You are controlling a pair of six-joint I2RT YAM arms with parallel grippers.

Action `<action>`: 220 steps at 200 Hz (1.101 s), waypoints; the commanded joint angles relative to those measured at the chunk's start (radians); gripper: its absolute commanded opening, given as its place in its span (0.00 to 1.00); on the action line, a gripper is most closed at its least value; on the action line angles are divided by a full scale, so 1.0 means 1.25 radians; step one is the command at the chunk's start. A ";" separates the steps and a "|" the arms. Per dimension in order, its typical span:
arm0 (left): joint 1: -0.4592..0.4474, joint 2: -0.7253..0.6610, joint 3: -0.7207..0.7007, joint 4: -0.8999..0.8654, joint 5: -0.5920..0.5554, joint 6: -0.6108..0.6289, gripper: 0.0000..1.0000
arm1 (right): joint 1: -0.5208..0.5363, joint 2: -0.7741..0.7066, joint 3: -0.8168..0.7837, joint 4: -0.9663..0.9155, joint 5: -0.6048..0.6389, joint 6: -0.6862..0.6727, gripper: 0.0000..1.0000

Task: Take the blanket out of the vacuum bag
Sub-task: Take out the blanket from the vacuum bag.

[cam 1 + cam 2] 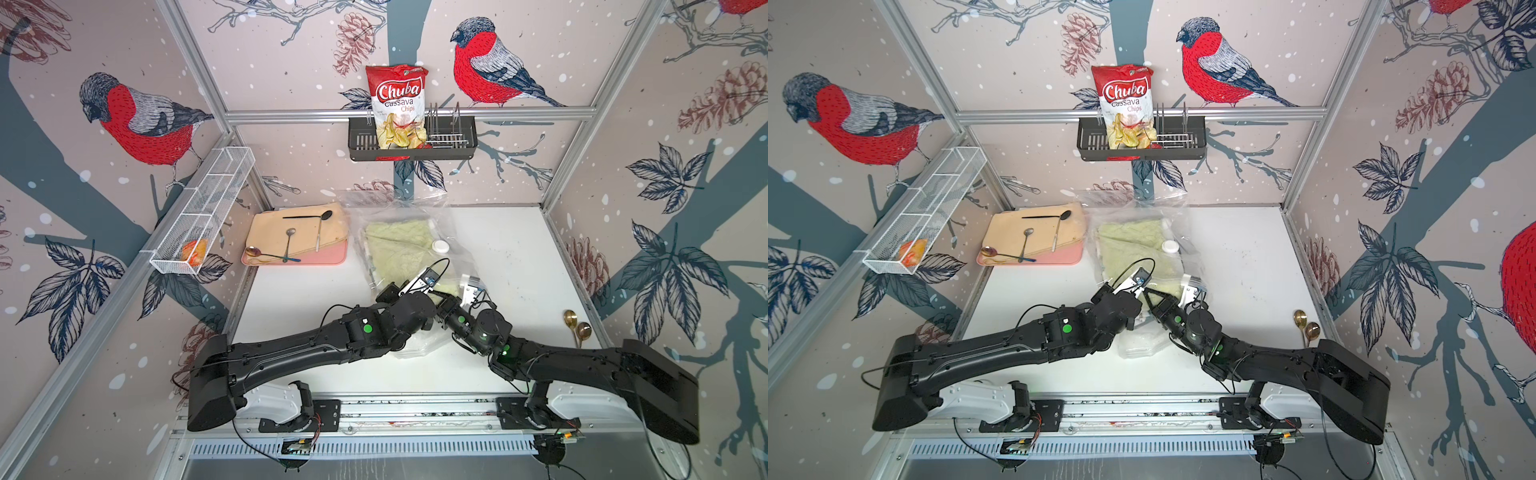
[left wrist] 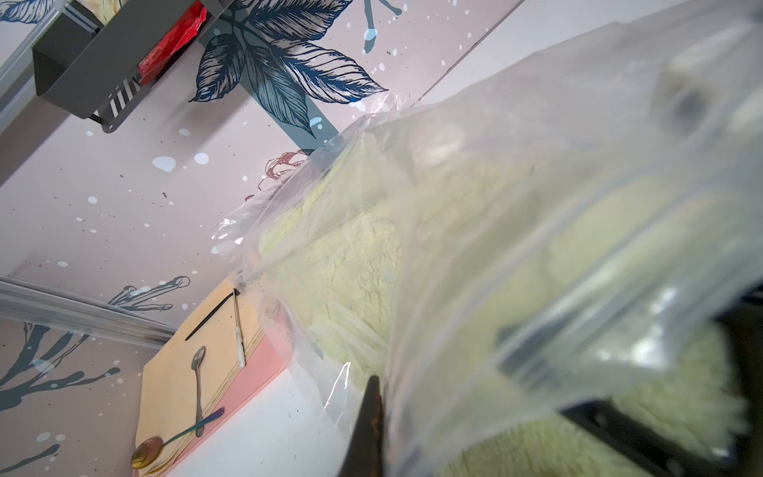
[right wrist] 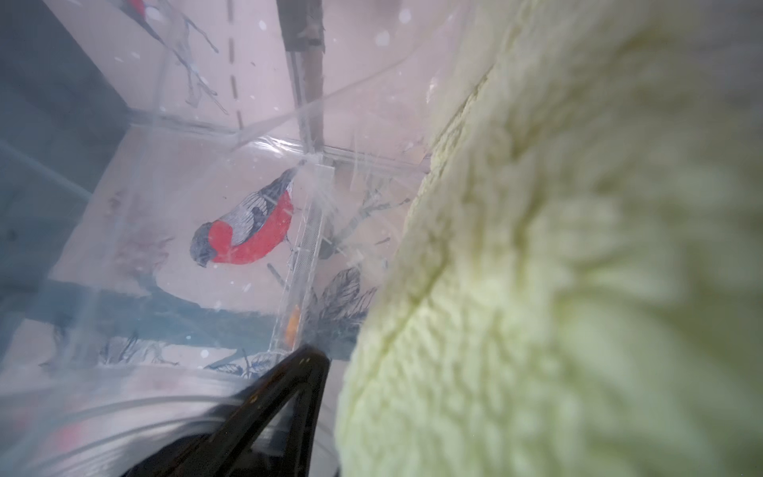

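Both top views show your blanket [image 1: 399,245] inside the vacuum bag [image 1: 455,259]. Left gripper [image 1: 430,291] and right gripper [image 1: 442,297] are pinched closed at its mouth, so the pulling's all ahead.

The only lettering I can read is on the red chips bag [image 1: 397,99] [image 1: 1124,99] in the black wall basket [image 1: 453,150]: "Chuba" in white script, "Cassava" in dark letters beneath, then "Chips" in red. The smaller print beside it is too fine for me.
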 commanded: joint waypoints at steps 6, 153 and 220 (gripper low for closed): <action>0.009 -0.002 -0.006 0.046 -0.004 -0.007 0.00 | 0.048 -0.055 -0.012 -0.063 0.061 -0.035 0.00; 0.071 -0.059 -0.060 0.090 0.017 -0.076 0.00 | 0.400 -0.327 0.139 -0.395 0.443 -0.340 0.00; 0.082 -0.067 -0.069 0.091 0.024 -0.105 0.00 | 0.360 -0.334 0.329 -0.433 0.501 -0.564 0.00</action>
